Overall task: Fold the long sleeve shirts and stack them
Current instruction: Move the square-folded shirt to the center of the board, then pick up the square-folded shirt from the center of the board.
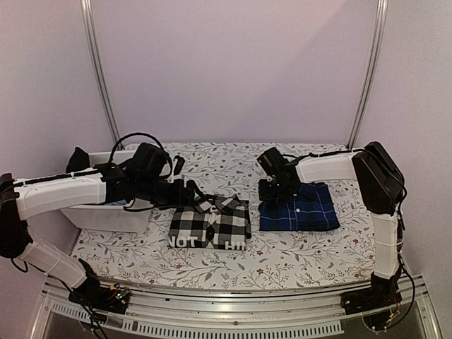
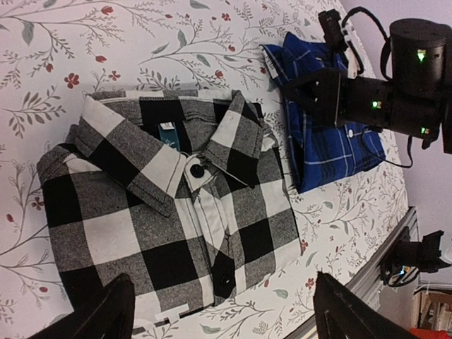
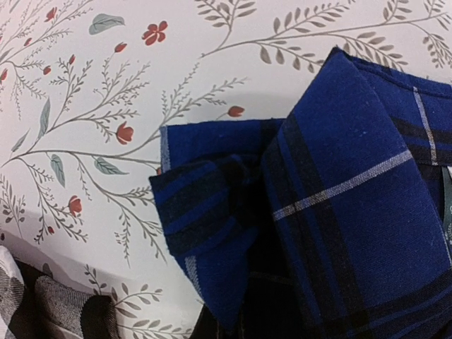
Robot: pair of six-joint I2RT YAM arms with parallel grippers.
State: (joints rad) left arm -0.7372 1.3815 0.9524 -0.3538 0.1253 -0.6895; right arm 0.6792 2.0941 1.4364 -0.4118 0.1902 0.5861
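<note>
Left wrist is showing you the check shirt (image 2: 162,212) with its unreadable teal neck label (image 2: 167,134), your left gripper (image 2: 226,318) standing spread. Your right gripper (image 1: 275,189) is sitting pressed together at the navy shirt (image 1: 304,208).

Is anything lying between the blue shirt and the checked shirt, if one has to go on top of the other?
Nothing lies between the blue shirt and the checked shirt, only a bare strip of flowered tablecloth. The left gripper, open, hangs at the checked shirt's far left corner.
</note>
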